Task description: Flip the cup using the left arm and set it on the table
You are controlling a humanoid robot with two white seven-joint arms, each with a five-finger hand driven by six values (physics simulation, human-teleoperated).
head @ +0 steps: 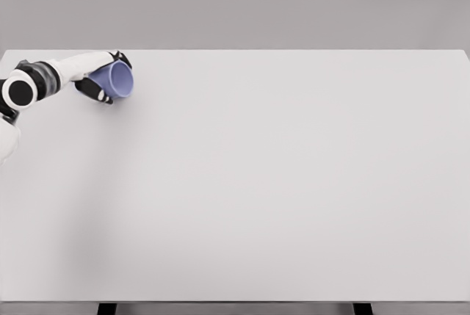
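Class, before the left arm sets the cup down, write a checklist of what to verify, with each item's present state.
1. Left hand grips the cup: ok.
2. Cup upright: not ok, it lies tilted, mouth toward the right.
3. Cup resting on the table: cannot tell.
4. Free table below and beside the cup: ok.
5. Right arm out of the way: ok, not in view.
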